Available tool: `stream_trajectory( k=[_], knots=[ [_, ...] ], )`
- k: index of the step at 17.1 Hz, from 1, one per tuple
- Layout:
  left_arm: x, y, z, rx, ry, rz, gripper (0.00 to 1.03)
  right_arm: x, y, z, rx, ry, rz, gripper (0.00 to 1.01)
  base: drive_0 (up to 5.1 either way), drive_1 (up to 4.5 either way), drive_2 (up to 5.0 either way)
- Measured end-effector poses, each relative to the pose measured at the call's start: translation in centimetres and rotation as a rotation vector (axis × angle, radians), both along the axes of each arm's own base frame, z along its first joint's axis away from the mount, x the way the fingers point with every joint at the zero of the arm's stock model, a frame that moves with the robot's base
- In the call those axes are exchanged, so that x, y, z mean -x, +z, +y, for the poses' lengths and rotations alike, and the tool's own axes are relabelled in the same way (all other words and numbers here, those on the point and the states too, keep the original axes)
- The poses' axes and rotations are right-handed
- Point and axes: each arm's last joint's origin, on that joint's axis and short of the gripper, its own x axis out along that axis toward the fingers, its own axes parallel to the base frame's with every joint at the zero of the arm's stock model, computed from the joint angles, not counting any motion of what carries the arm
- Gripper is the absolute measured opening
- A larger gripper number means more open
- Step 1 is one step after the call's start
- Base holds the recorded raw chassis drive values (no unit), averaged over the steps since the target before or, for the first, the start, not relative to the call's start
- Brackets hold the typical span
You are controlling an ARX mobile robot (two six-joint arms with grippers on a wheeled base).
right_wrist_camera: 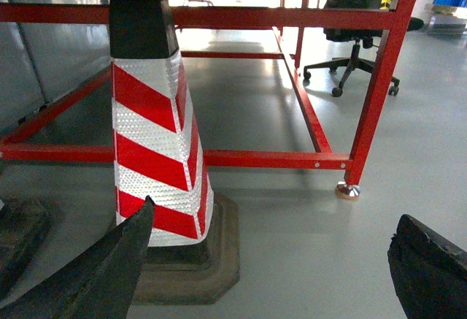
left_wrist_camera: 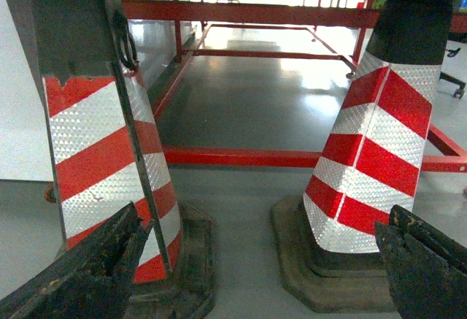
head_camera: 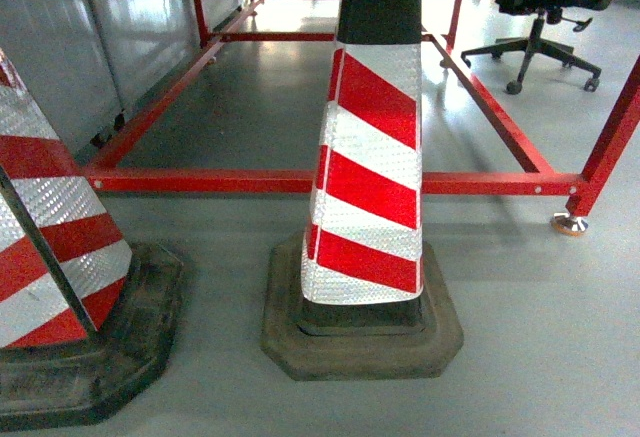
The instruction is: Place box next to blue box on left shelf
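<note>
Both the blue box and the silvery left shelf can be made out in the right wrist view. Two red-and-white striped traffic cones are seen on the grey floor (head_camera: 540, 327): the middle cone (head_camera: 365, 177) stands upright on a dark rubber base just in front of the low rail of a red-framed rack (head_camera: 300, 181), and the left cone (head_camera: 45, 247) stands near it, cut off by the picture's edge. A black office chair (head_camera: 535, 37) is seen beyond the rack, at the upper right.

In the left wrist view, the left tool (left_wrist_camera: 248, 275) is shown spread wide, its dark fingers (left_wrist_camera: 87, 275) at the lower corners with nothing between them. In the right wrist view, the right tool (right_wrist_camera: 270, 268) is likewise spread apart and holds nothing; the middle cone is seen just beyond its left finger (right_wrist_camera: 102, 275).
</note>
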Motion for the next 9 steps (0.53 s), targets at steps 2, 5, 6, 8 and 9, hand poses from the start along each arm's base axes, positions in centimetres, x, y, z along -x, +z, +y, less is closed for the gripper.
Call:
stream_trajectory(
  k=[2, 5, 6, 8, 9],
  knots=[
    [0.0, 0.0, 0.0, 0.0, 0.0, 0.0, 0.98, 0.0, 0.01, 0.0, 0.0, 0.0, 0.0, 0.98, 0.0, 0.0, 0.0],
    [0.0, 0.0, 0.0, 0.0, 0.0, 0.0, 0.98, 0.0, 0.0, 0.0, 0.0, 0.0, 0.0, 0.98, 0.0, 0.0, 0.0],
    [0.0, 0.0, 0.0, 0.0, 0.0, 0.0, 0.98, 0.0, 0.01, 0.0, 0.0, 0.0, 0.0, 0.98, 0.0, 0.0, 0.0],
    [0.0, 0.0, 0.0, 0.0, 0.0, 0.0, 0.98, 0.0, 0.01, 0.0, 0.0, 0.0, 0.0, 0.98, 0.0, 0.0, 0.0],
    [0.0, 0.0, 0.0, 0.0, 0.0, 0.0, 0.98, 0.0, 0.01, 0.0, 0.0, 0.0, 0.0, 0.98, 0.0, 0.0, 0.0]
  ],
)
